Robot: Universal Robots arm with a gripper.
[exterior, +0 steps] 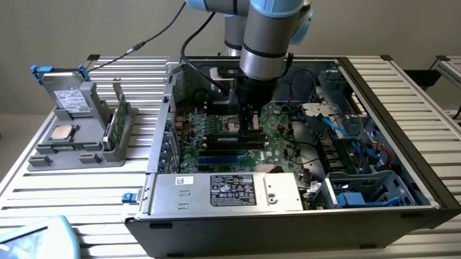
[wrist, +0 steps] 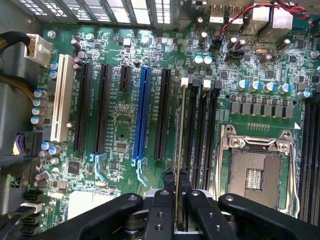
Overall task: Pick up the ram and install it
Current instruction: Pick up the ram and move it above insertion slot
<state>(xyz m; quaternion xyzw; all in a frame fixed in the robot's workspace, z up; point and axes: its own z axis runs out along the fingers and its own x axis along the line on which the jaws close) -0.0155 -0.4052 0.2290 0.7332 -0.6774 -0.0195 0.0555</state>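
The ram (wrist: 179, 130) appears edge-on in the wrist view as a thin dark stick with a pale edge, pinched between my two black fingertips (wrist: 167, 181). My gripper (wrist: 177, 176) is shut on it. The stick runs parallel to the black memory slots (wrist: 201, 130) and lies over the slot farthest from the CPU socket (wrist: 255, 172); whether it is seated I cannot tell. In the exterior view my gripper (exterior: 251, 127) reaches straight down into the open computer case (exterior: 403, 162), just above the motherboard (exterior: 288, 135).
A blue card slot (wrist: 141, 115), black card slots and a white slot (wrist: 60, 97) lie beside the memory slots. The power supply (exterior: 223, 191) fills the left half of the case front. Cables (exterior: 346, 135) crowd the exterior view's right. A grey fixture (exterior: 79, 140) outside the case holds a green card (exterior: 119, 121).
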